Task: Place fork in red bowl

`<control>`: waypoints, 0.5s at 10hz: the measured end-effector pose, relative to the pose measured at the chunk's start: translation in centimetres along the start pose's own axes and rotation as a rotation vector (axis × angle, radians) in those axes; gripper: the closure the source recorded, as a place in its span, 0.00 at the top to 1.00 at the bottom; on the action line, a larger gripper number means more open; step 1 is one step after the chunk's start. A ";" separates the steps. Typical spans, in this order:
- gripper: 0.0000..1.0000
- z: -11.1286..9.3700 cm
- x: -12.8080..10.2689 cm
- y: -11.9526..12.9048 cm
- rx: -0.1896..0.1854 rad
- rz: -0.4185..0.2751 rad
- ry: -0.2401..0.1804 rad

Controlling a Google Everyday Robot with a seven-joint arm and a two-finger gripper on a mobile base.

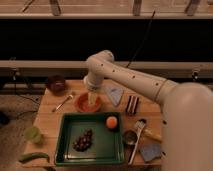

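The fork (64, 102) lies slanted on the wooden table, left of the red bowl (81, 105). That bowl is shallow and orange-red and stands just behind the green tray. My gripper (93, 98) hangs pointing down over the bowl's right half, open, with nothing in it. The pale arm (135, 80) reaches in from the lower right and hides part of the bowl's far rim. The fork sits about a bowl's width to the left of the gripper.
A maroon bowl (56, 83) stands at the back left. The green tray (67, 150) holds an orange (111, 122) and dark grapes (83, 140). To the right are a grey cloth (115, 94), a dark striped block (132, 104), a pale utensil (136, 135) and a blue sponge (150, 151). A green cup (33, 134) stands front left.
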 end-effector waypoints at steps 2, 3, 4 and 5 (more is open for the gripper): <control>0.80 0.4 -0.5 -0.2 -0.002 -0.009 -0.006; 0.80 0.4 -0.3 -0.2 -0.001 -0.006 -0.005; 0.80 0.4 -0.4 -0.2 -0.001 -0.007 -0.005; 0.80 0.5 -0.6 -0.1 -0.003 -0.011 -0.006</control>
